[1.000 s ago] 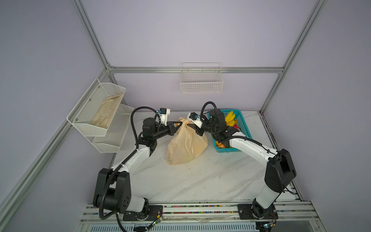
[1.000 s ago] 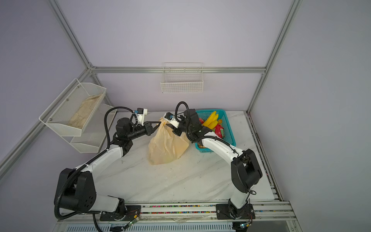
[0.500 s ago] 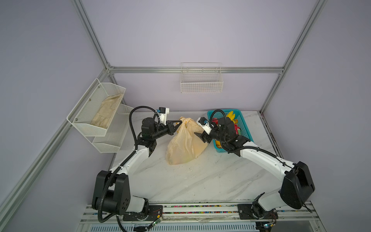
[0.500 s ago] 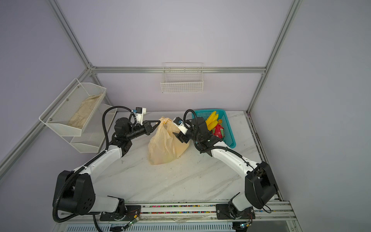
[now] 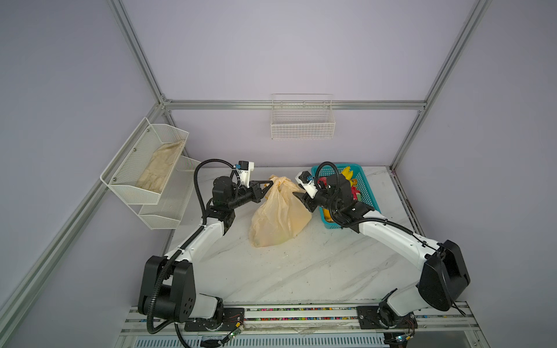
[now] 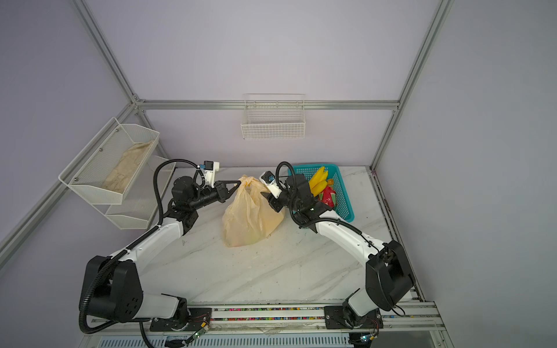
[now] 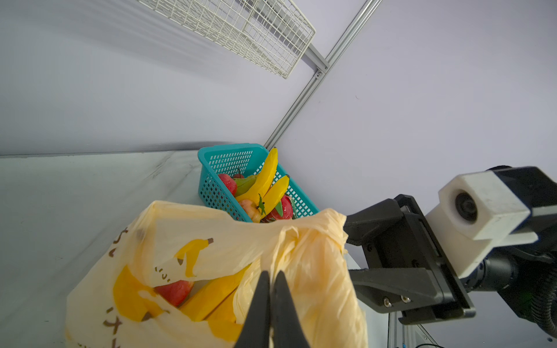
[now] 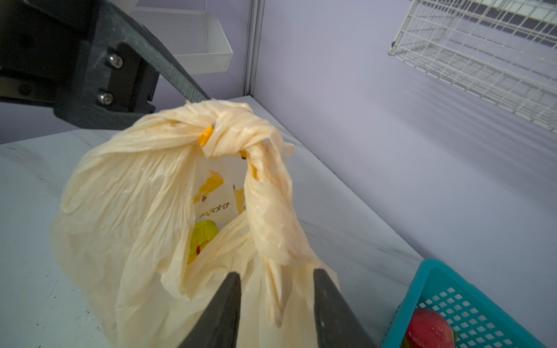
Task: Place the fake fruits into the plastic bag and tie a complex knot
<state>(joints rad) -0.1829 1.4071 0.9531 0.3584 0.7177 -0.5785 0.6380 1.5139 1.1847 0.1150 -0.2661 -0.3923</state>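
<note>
Knotted plastic bag (image 5: pixel 278 217) on the bench (image 5: pixel 301 271).
The left end effector (image 5: pixel 267 189) pinches the bag by its knot (image 5: pixel 278 180); the right end effector (image 5: pixel 302 199) meets its side; fake fruits (image 5: pixel 346 174) lie in a teal basket (image 5: pixel 368 189).

The plastic bag (image 5: pixel 278 217) stands on the table (image 5: pixel 301 271), in its far half near the middle. Fake fruits (image 7: pixel 174 290) lie inside it and the knot (image 5: pixel 278 180) sits on top. The left gripper (image 5: pixel 268 186) meets the knot from the left. The right gripper (image 5: pixel 301 200) is just right of the bag, between it and the plastic basket (image 5: pixel 368 192). That basket sits at the table's far right with bananas (image 5: pixel 346 173) in it. A wire basket (image 5: pixel 302 126) hangs on the far wall behind the bag. A two-tier mesh shelf (image 5: pixel 168 208) hangs on the left wall, a cloth (image 5: pixel 159 168) in its upper tier.
</note>
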